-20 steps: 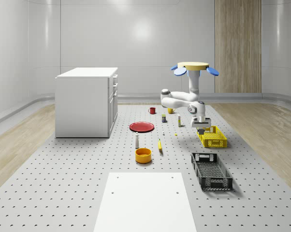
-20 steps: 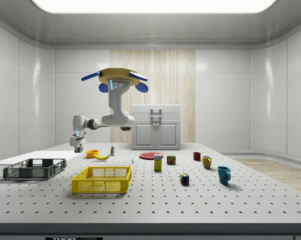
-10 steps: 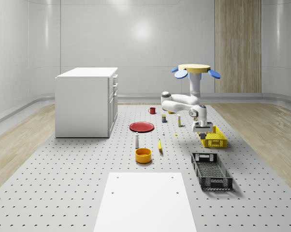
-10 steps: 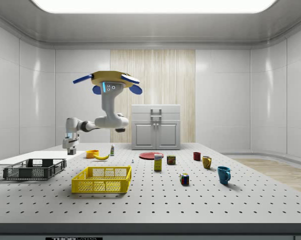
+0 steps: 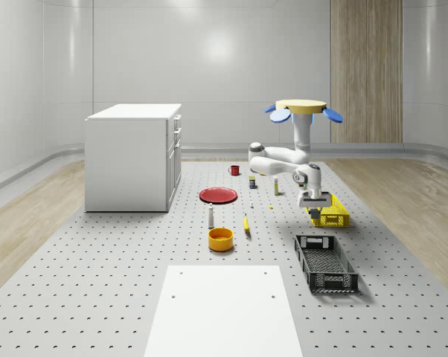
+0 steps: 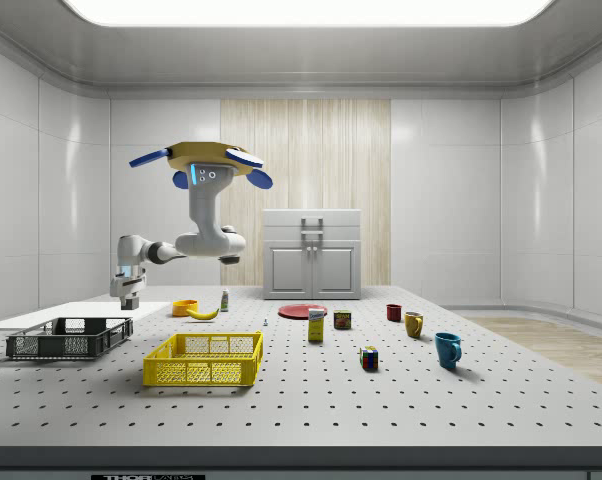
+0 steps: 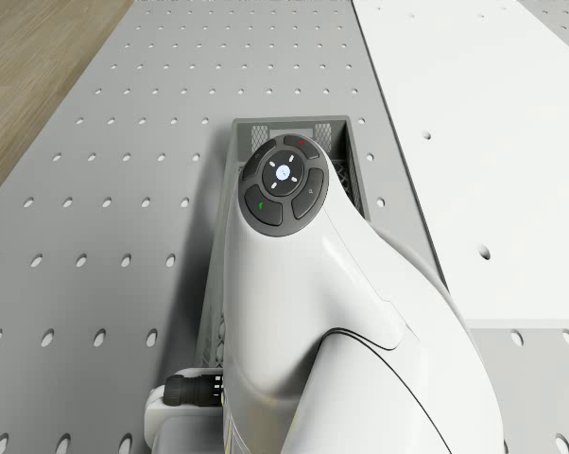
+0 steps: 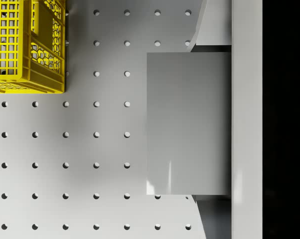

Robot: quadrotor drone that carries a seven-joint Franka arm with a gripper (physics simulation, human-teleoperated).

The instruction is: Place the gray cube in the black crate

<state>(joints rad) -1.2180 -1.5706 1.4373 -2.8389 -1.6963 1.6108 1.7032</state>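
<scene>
The gray cube [image 8: 189, 123] sits between my gripper's fingers [image 8: 212, 27], and the gripper [image 8: 210, 123] is shut on it. My drone [image 5: 304, 108] hovers above the perforated table with the arm reaching down and forward. The gripper [image 5: 312, 202] hangs in the air beside the yellow crate [image 5: 328, 212], short of the black crate [image 5: 326, 262]. In the side view the gripper [image 6: 128, 298] is above and just behind the black crate [image 6: 69, 338]. The drone view looks down past my arm [image 7: 303, 284] at the black crate's rim [image 7: 294, 125].
The yellow crate [image 8: 28, 45] is close beside the gripper. On the table are an orange bowl [image 5: 220, 239], a banana [image 5: 246, 222], a red plate [image 5: 218, 195] and a white mat [image 5: 224, 309]. A white cabinet [image 5: 131, 156] stands at the whole-scene view's left. Mugs [image 6: 447, 349] stand at the side view's right.
The drone, arm and gripper with the gray cube have shifted toward the black crate, leftward in the side view. The gripper stays shut on the cube.
</scene>
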